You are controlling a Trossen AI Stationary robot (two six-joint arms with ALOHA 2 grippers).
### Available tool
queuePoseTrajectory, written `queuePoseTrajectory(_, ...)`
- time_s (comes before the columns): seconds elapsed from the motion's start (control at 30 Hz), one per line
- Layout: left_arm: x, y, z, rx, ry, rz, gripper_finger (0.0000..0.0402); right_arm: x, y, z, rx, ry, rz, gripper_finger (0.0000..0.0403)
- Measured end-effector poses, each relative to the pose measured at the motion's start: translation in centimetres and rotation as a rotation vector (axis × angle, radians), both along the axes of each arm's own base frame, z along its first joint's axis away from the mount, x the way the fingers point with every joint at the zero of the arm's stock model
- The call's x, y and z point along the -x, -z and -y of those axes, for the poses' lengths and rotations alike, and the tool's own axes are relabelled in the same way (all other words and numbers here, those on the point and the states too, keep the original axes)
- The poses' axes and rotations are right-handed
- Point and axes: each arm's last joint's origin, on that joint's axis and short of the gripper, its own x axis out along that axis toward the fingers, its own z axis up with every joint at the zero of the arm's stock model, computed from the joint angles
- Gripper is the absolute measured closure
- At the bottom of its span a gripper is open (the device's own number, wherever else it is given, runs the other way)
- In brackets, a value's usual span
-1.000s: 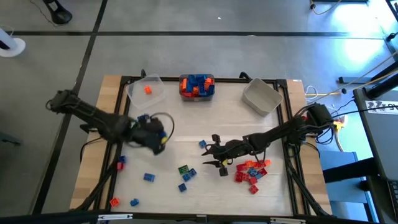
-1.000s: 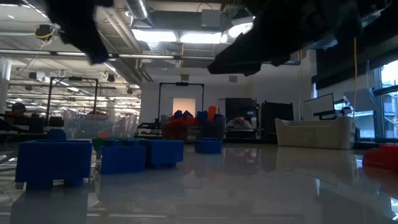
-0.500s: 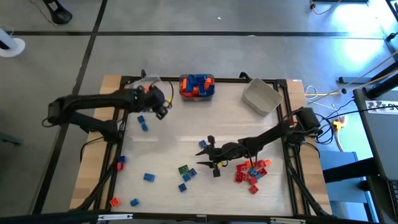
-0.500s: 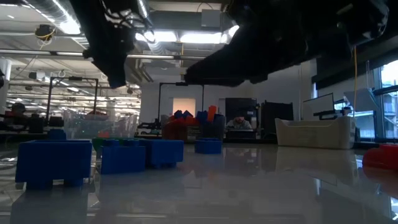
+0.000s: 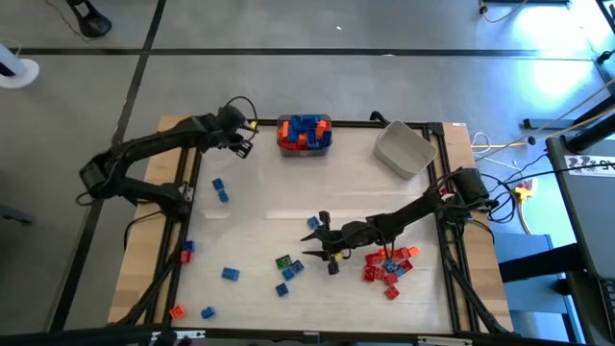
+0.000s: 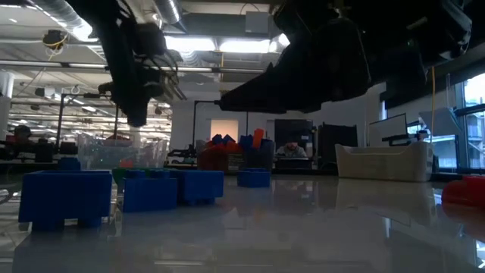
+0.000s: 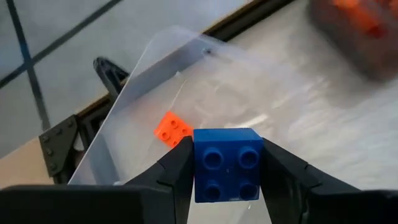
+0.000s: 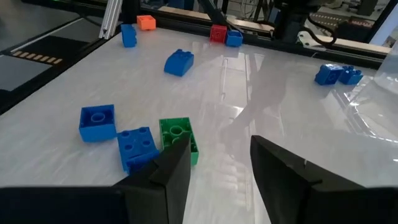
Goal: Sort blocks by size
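Left gripper point(image 7: 227, 177) holding a blue block point(image 7: 227, 163) over the clear bin point(image 5: 213, 130) at the worktop's far-left corner.
Held off to one side of the orange block point(image 7: 173, 129); right gripper point(image 8: 217, 163), parted and empty, waits mid-worktop near loose blocks.

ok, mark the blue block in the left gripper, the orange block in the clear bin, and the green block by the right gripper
blue block point(image 7: 227, 163), left wrist view, centre of its studded face.
orange block point(image 7: 173, 129), left wrist view, middle of its top.
green block point(image 8: 176, 134), right wrist view, its studded top.
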Motion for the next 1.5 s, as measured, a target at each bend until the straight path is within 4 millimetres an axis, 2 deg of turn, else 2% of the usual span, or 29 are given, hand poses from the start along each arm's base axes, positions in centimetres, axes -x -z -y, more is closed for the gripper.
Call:
queuePoseTrajectory(0.37,-0.3,4.1,-2.9,0.119,-0.060,-0.131,0.0263,0.1,0.3,0.0,0.030,-0.006,-0.028,0.0237)
queuePoseTrajectory(0.6,-0.4,5.2,-3.5,0.154,-0.076,-0.144,0.0263,0.1,0.3,0.0,0.030,-0.007,-0.029,0.0237)
queuePoseTrajectory(0.83,-0.4,5.3,-3.5,0.167,-0.082,-0.124,0.0257,0.1,0.3,0.0,0.030,-0.007,-0.029,0.0237)
queuePoseTrajectory(1.1,-0.2,5.3,-3.7,0.193,-0.087,-0.106,0.0188,0.1,0.3,0.0,0.029,-0.007,-0.029,0.0237)
queuePoseTrajectory(1.23,0.0,5.0,-3.4,0.213,-0.080,-0.081,0.0169,0.1,0.3,0.0,0.029,-0.007,-0.030,0.0237)
queuePoseTrajectory(1.37,-0.2,3.5,-2.0,0.230,-0.035,-0.018,0.0169,0.1,0.4,0.0,0.036,-0.008,-0.042,0.0237)
queuePoseTrajectory(1.5,-0.3,1.0,0.6,0.195,0.040,0.067,0.0171,0.2,0.4,0.0,0.038,-0.009,-0.044,0.0237)
